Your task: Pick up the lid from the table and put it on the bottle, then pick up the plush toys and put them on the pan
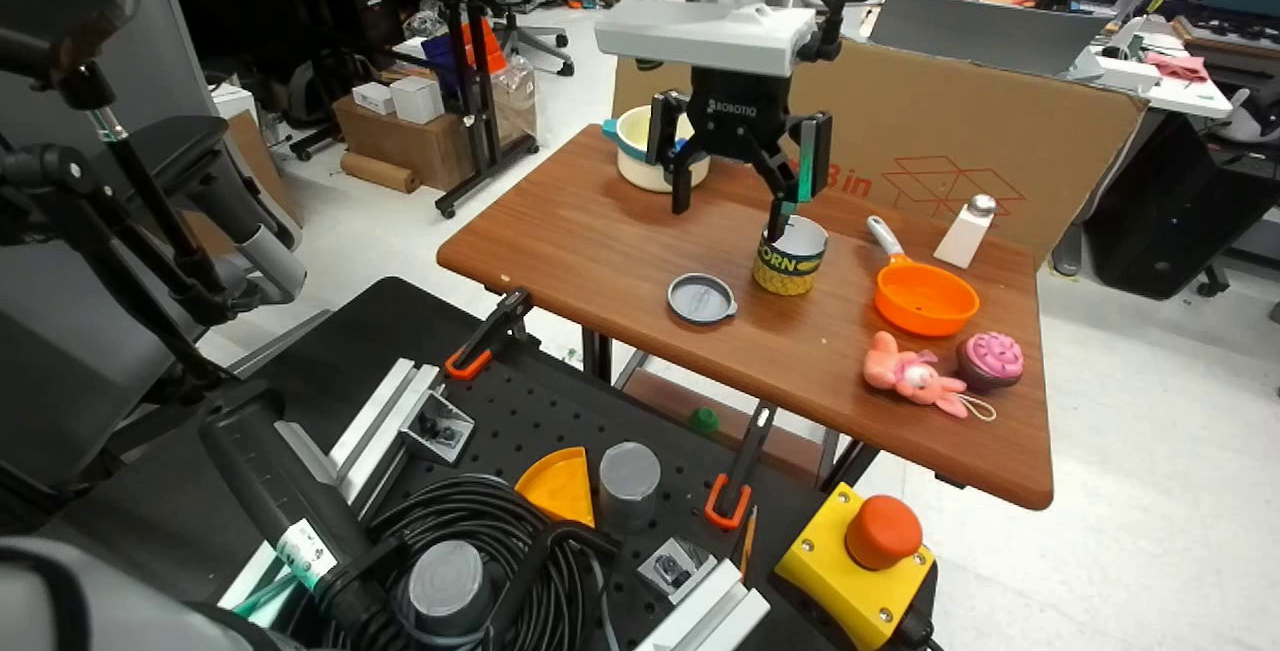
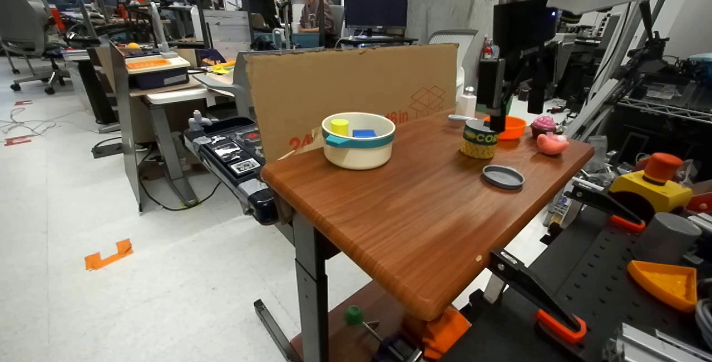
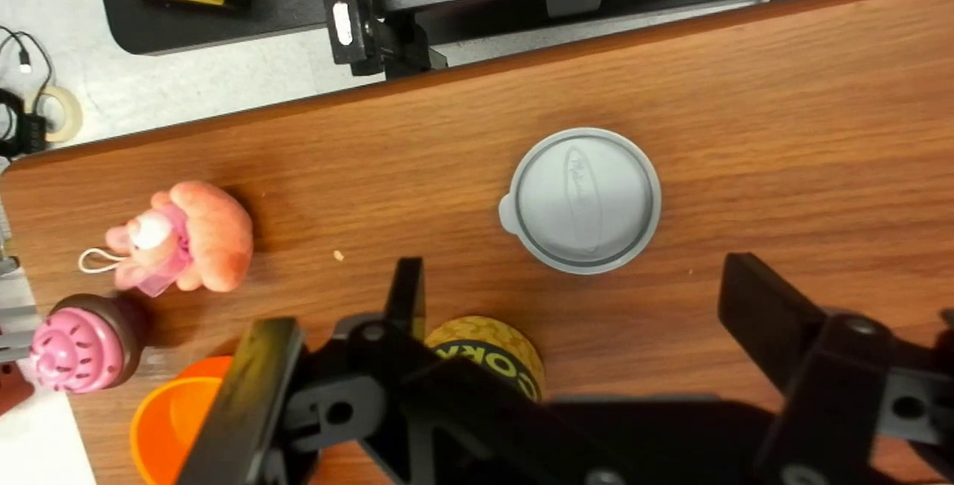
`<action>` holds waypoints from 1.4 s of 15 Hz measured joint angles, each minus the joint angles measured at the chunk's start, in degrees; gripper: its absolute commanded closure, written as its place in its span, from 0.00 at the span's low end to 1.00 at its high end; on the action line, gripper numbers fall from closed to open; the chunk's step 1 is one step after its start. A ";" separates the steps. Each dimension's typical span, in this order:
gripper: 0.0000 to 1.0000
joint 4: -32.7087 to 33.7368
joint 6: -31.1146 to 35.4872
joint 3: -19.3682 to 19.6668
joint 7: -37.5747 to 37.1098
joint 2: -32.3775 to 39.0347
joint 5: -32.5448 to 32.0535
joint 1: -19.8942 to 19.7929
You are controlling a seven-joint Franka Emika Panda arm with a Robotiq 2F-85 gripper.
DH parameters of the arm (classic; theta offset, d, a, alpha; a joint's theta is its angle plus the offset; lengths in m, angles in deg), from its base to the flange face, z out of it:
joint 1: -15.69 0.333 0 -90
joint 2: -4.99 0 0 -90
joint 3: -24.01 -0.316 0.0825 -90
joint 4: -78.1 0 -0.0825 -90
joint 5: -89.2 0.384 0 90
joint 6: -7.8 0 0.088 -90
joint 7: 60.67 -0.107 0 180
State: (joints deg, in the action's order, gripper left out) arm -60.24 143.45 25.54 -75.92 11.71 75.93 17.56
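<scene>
The grey round lid [image 1: 701,298] lies flat on the table; it also shows in the wrist view [image 3: 587,200]. The bottle, a stubby yellow corn jar [image 1: 787,276] with a dark band, stands upright and open beside it. My gripper [image 1: 730,211] is open and empty above the table, behind the lid and near the jar; its arm hides part of the jar in the wrist view [image 3: 496,347]. The salmon-pink plush toy [image 1: 908,373] and the magenta-topped cupcake toy [image 1: 990,361] lie at the table's corner. The orange pan [image 1: 925,299] with a white handle is beside them.
A cream pot [image 2: 359,153] with a teal band holds yellow and blue pieces at the far side. A white shaker [image 1: 966,234] stands behind the pan. A cardboard sheet [image 1: 900,131] rises along the back edge. Black clamps [image 1: 500,326] grip the black stand in front of the table.
</scene>
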 measured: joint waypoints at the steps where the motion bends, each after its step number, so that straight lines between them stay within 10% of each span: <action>1: 0.00 0.00 0.00 0.27 -0.58 0.17 -1.17 -0.11; 21: 0.00 3.44 0.37 1.59 -12.79 8.89 -14.91 2.66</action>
State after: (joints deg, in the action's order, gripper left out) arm -56.80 143.81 27.13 -88.71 20.60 61.02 20.21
